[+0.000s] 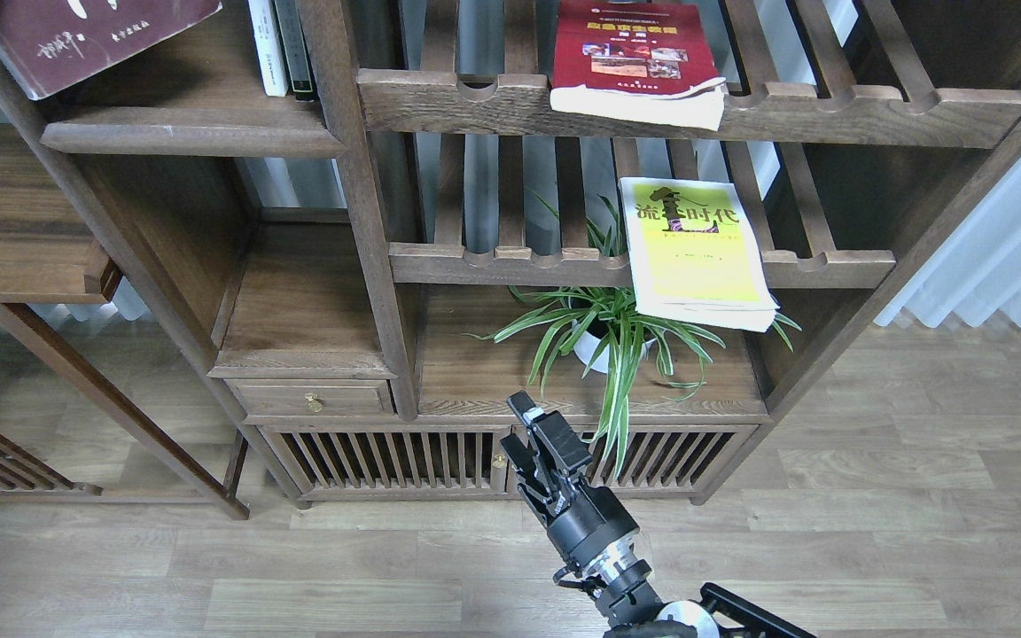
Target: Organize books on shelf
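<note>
**Three books spread over the bookcase, one arm low in front of it**

While I look through the head view, I see only one arm clearly, coming from the bottom right, so it is my right arm. Its right gripper (535, 424) points up and a little left, in front of the slatted cabinet doors (386, 461) and just beside the hanging leaves of the spider plant (612, 341). The fingers are seen nearly edge-on and dark; I cannot tell if they are apart or together, and they hold nothing that I can see. Of my left arm, only a bit of the gripper is in view, at the top left corner by the maroon book.

The maroon book (85, 35) sits at the top left, tilted, above the solid shelf (191, 137) where two slim volumes (278, 44) stand. The red book (635, 58) lies on the upper slatted rack (830, 111) and hangs over its front rail. The yellow-green book (692, 248) lies on the lower slatted rack (519, 264), also overhanging.

My judgement of the risks: both overhanging books could slide off if the gripper pushes their front edge from below instead of clamping it. Rising straight up, the arm could also brush the plant leaves or strike the lower rail.
</note>
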